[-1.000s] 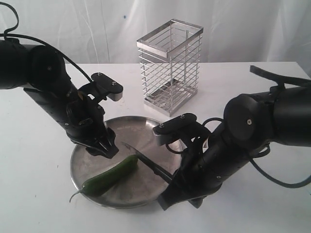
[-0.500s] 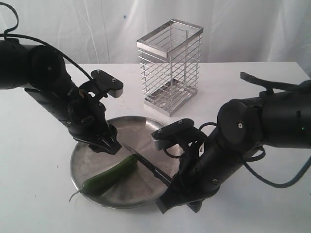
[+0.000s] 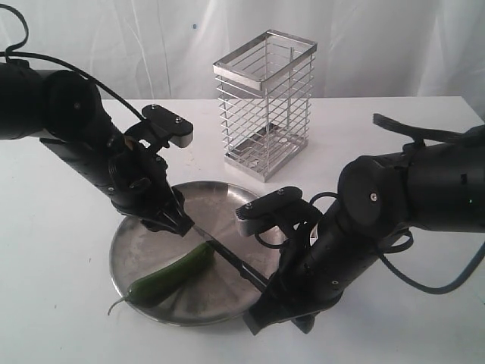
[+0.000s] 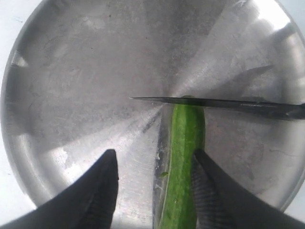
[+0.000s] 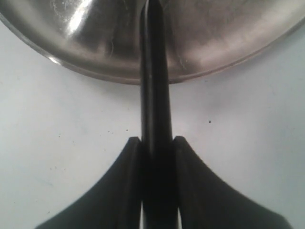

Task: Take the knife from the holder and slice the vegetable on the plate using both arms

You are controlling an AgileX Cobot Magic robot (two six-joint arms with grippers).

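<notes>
Knife (image 5: 152,86) half-hidden by right end effector (image 5: 156,140)

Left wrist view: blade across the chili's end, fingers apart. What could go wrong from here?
The left gripper stands open above the glossy dark green chili pepper, so it may roll on the round steel plate under the cut. The slim black knife lies near a finger and might strike it.
</notes>
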